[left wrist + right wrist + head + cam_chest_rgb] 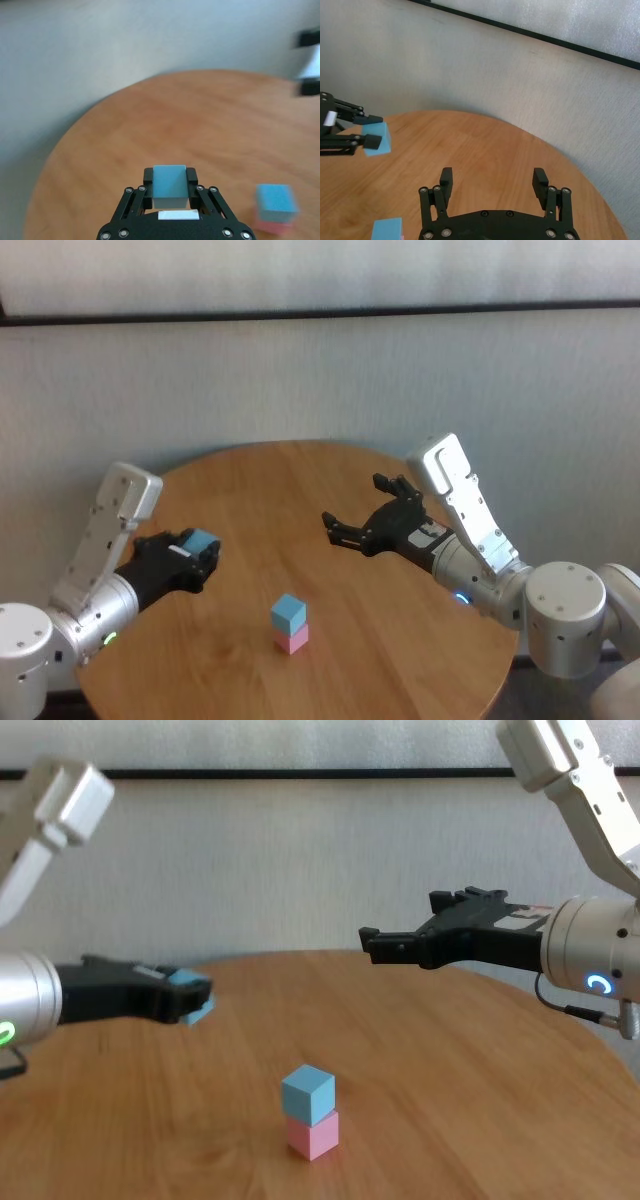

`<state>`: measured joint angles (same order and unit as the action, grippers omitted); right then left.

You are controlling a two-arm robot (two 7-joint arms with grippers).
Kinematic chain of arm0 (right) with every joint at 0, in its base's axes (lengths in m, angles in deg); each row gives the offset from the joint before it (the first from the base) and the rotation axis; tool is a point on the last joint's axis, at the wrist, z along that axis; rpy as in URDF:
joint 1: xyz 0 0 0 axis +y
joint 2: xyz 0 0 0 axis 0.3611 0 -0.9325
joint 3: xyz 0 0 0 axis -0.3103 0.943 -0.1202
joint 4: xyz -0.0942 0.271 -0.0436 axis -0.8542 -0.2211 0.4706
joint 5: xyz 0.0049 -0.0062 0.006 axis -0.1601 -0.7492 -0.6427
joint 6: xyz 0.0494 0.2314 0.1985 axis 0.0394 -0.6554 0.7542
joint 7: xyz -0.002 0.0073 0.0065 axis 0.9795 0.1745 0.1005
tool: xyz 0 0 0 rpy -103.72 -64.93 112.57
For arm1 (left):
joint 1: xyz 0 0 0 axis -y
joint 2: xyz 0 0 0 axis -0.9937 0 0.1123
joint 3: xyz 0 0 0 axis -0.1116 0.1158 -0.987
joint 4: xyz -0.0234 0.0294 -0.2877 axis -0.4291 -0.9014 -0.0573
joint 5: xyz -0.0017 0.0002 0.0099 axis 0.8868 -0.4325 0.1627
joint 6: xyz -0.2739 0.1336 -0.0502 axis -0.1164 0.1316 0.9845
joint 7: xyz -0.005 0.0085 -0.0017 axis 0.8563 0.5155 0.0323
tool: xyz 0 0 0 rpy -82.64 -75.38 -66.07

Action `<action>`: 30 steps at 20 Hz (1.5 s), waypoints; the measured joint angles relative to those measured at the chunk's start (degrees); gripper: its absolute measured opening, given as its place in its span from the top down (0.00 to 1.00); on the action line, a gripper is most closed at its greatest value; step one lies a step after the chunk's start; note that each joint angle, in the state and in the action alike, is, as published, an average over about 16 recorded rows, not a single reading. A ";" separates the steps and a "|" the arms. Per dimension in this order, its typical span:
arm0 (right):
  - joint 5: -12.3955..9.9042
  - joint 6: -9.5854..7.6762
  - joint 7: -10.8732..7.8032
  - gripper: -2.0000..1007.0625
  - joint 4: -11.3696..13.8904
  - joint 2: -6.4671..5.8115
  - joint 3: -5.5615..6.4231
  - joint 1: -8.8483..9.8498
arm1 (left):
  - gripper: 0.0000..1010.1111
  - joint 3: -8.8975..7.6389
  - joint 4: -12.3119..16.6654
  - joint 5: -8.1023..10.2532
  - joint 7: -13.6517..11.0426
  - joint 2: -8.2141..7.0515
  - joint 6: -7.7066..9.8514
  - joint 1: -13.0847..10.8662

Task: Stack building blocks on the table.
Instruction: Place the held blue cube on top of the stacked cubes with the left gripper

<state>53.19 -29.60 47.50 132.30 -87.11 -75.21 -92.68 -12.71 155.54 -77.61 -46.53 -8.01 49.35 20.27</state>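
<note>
Near the table's (420, 640) front, a blue block (288, 612) sits on the pink block (291, 640). Farther left, the left gripper (170, 187) clamps the second blue block (169, 184) aloft; it must carry it over and lower squarely. Far right, the right gripper (492, 181) hovers, jaws apart.

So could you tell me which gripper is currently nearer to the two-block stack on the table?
Left, slightly. The left gripper, holding a blue block, hovers just left of the stack; the open right gripper hovers farther back and right.
</note>
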 joint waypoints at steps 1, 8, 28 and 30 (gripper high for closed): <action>0.00 0.00 0.00 0.00 0.00 0.00 0.00 0.00 | 0.61 0.52 0.95 0.45 -1.33 -0.53 0.07 -0.08; 0.00 0.00 0.00 0.00 0.00 0.00 0.00 0.00 | 0.61 4.97 4.61 2.55 -8.59 -3.34 0.46 0.34; 0.00 0.00 0.00 0.00 0.00 0.00 0.00 0.00 | 0.61 12.05 2.14 2.21 -11.49 -6.29 0.66 3.14; 0.00 0.00 0.00 0.00 0.00 0.00 0.00 0.00 | 0.61 12.27 1.78 2.45 -11.33 -6.26 0.61 3.30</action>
<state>53.19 -29.60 47.49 132.30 -87.11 -75.21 -92.68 -0.44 157.32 -75.16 -57.87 -14.28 49.95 23.56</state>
